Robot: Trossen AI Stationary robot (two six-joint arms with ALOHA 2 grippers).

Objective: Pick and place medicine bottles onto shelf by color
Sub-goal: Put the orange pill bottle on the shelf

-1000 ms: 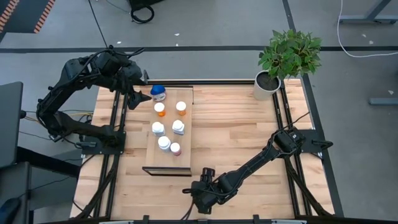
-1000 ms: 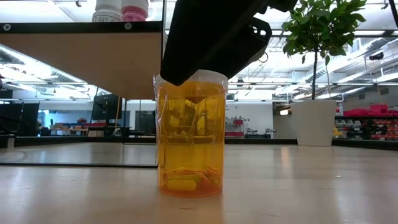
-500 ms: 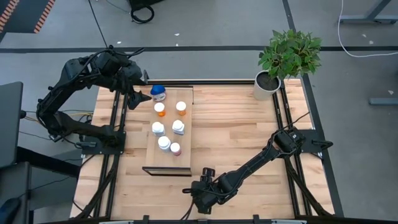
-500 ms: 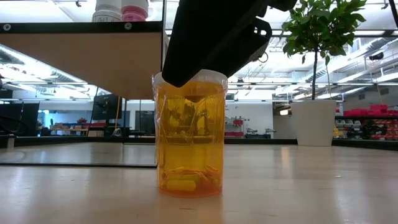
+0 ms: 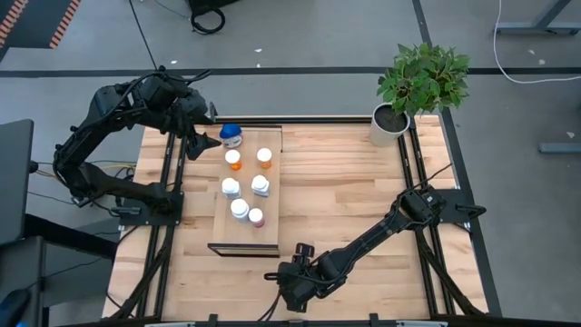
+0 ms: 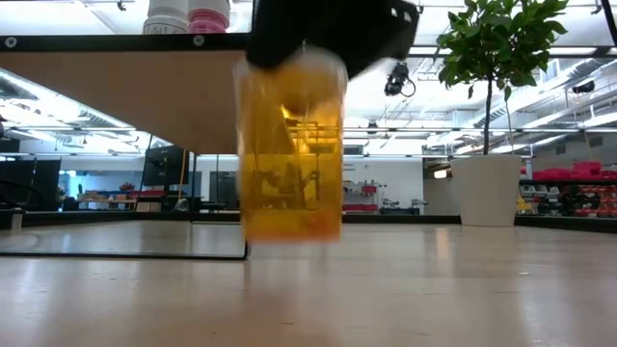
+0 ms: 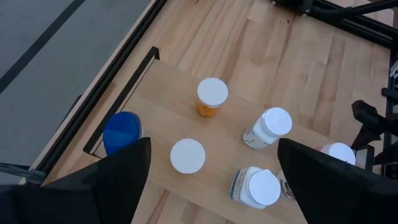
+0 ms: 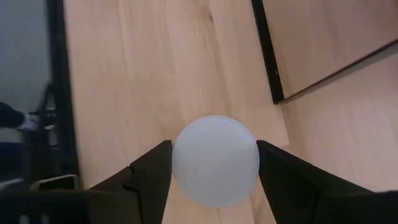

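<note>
My right gripper [image 5: 292, 289] is near the table's near edge, shut on an orange pill bottle [image 6: 291, 145] with a white cap [image 8: 214, 158]. The light-wood shelf [image 5: 247, 234] lies left of centre. Several bottles stand upright on it: a blue one [image 5: 231, 136], two orange ones [image 5: 233, 160], white ones [image 5: 260, 185] and a pink one [image 5: 257, 217]. My left gripper [image 5: 201, 136] hovers open and empty over the shelf's far end, beside the blue bottle [image 7: 121, 132]. My right gripper pinches the orange bottle's white cap [image 8: 180, 155] between its two fingers [image 8: 146, 174], one on each side of the cap. The fingers come from above, pointing down. The bottle hangs upright below them, its bottom [image 6: 289, 231] clear of the table.
A white pot [image 5: 390, 125] with a green plant stands at the far right corner. Black frame rails [image 5: 168, 182] run along the table's left and right sides. The shelf's dark-framed near end [image 8: 267, 56] lies just beyond the held bottle.
My right gripper has gone up with the orange bottle. The bottle stood on the table a second ago and now hangs clear above it, still upright.
</note>
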